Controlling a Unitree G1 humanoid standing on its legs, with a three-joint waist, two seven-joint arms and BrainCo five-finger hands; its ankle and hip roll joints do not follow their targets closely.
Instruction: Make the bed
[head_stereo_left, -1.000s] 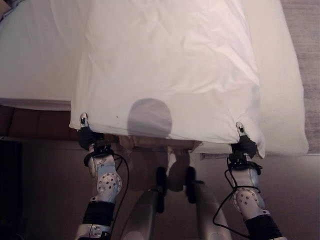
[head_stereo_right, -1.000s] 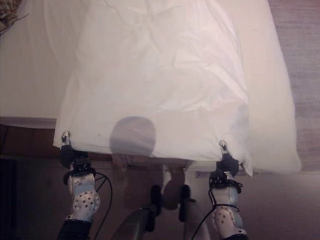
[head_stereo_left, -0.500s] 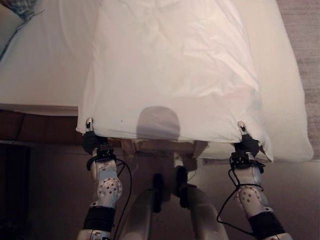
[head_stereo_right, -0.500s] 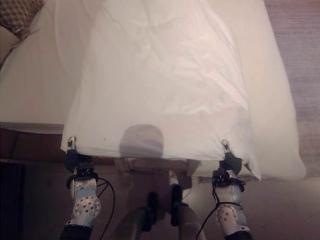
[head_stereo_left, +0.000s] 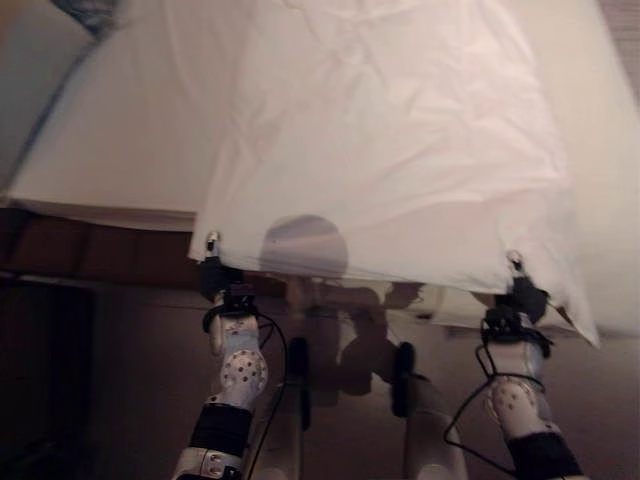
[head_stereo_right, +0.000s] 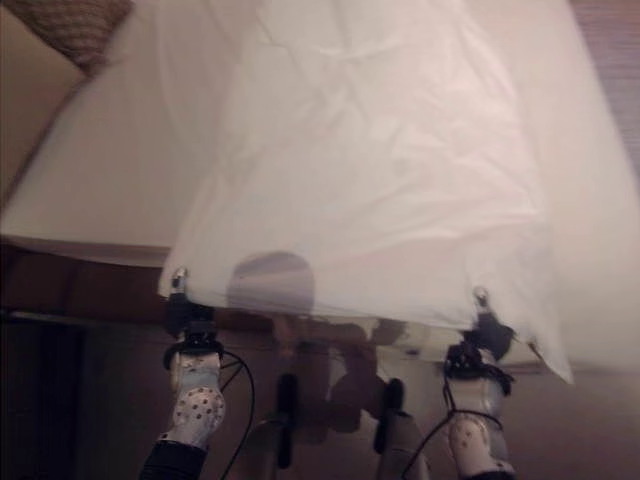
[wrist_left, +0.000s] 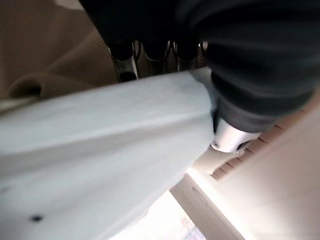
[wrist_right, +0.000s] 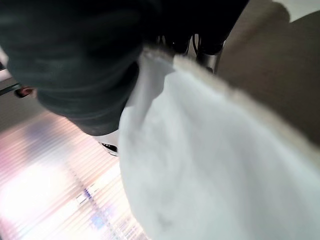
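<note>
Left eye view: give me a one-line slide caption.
Both hands, left hand and right hand, pinch the near corners of a white sheet stretched over the bed.

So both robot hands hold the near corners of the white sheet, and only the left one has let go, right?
No. The left robot hand is also shut on the sheet, as the left wrist view shows; the right robot hand holds the other near corner.
</note>
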